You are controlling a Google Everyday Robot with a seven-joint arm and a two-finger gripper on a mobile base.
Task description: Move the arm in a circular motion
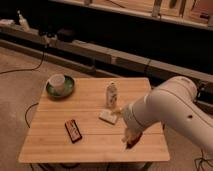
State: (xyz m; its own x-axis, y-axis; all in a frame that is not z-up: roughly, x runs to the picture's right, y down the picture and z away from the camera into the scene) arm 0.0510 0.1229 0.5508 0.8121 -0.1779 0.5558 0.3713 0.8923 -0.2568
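The arm [170, 112] is large, glossy white and made of thick rounded segments with small dark dots. It reaches in from the right over the right part of the wooden table [55, 142]. The gripper [119, 112] at its yellowish end hangs high over the table, in view right beside a white packet [106, 117]. A second yellowish piece [128, 137] shows at the arm's lower edge. The gripper holds nothing that I can see.
A green plate with a white cup [60, 84] sits at the table's back left. A small bottle [112, 94] stands mid-table. A dark snack bar [73, 130] lies front left. A reddish item [133, 143] peeks out under the arm. Cables and a dark shelf run behind.
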